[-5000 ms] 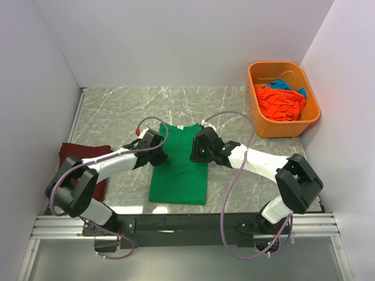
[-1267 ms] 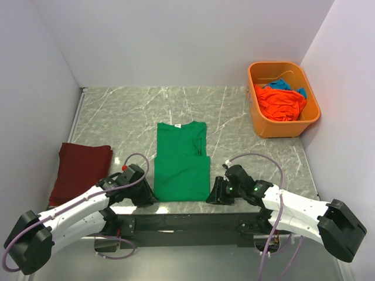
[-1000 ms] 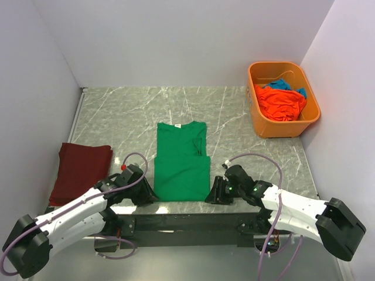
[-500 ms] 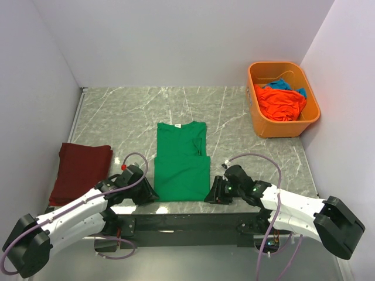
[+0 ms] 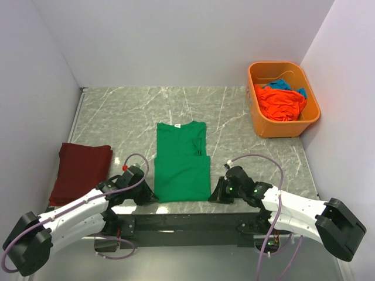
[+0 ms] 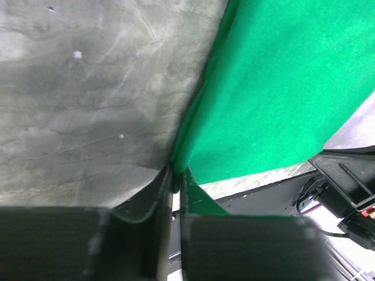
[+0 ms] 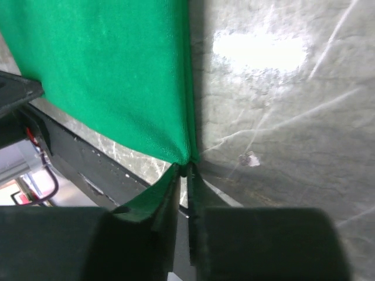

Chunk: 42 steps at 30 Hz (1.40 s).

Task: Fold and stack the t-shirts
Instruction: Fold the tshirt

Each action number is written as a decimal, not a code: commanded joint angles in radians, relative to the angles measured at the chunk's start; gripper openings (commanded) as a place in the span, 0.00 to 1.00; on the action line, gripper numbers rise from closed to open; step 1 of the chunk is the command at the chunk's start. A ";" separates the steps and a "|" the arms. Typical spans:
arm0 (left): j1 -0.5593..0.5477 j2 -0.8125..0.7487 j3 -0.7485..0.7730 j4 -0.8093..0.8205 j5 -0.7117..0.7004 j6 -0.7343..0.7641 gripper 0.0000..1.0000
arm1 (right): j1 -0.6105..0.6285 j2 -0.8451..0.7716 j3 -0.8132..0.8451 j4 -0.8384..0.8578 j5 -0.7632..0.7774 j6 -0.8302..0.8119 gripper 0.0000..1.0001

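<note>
Seen from above, an orange tub point(image 5: 282, 130) stands at the far right corner of the marble-patterned table point(image 5: 117, 114), close to the right wall. In it a crumpled orange t-shirt point(image 5: 281, 102) is heaped nearly to the rim, and a blue t-shirt point(image 5: 283, 84) shows behind it on the tub's far side.

A green t-shirt point(image 5: 181, 164) lies flat in the middle of the table. Its sleeves are folded in, its collar points to the far wall and its hem lies along the near edge. A maroon t-shirt point(image 5: 80, 170) lies folded at the left edge, well apart from the green one.

The left gripper point(image 5: 151, 196) sits at the hem's left corner and the right gripper point(image 5: 215, 194) at its right corner. From overhead we cannot make out how the jaws stand.

The wrist cameras settle that. On the left, we see two dark fingers point(image 6: 149, 202) clenched on the green corner, the cloth pinched between them. On the right, the fingers point(image 7: 158, 205) grasp the opposite corner in the same way.

These close views also show the weave of the cloth and the black frame point(image 6: 345, 175) below the table's near edge. Only the overhead camera takes in the tub, its contents and the maroon shirt.
</note>
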<state>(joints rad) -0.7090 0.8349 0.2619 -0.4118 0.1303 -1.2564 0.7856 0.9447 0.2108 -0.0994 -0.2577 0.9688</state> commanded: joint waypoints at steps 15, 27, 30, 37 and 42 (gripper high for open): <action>-0.214 -0.106 -0.023 -0.039 -0.077 -0.124 0.01 | 0.018 -0.280 -0.068 -0.140 0.034 -0.033 0.00; -0.186 0.007 0.249 -0.131 -0.216 0.029 0.00 | 0.021 -0.252 0.192 -0.318 0.215 -0.168 0.00; -0.114 0.058 0.318 -0.110 -0.193 0.095 0.01 | 0.018 -0.167 0.315 -0.318 0.248 -0.203 0.00; 0.086 0.142 0.408 -0.036 -0.061 0.207 0.01 | -0.077 0.041 0.493 -0.266 0.220 -0.297 0.00; 0.179 0.233 0.502 -0.004 -0.015 0.235 0.01 | -0.160 0.198 0.634 -0.227 0.161 -0.349 0.00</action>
<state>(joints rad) -0.5762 1.0328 0.6796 -0.4824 0.0578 -1.0798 0.6617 1.0821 0.7383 -0.3935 -0.0719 0.6846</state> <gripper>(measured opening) 0.033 0.009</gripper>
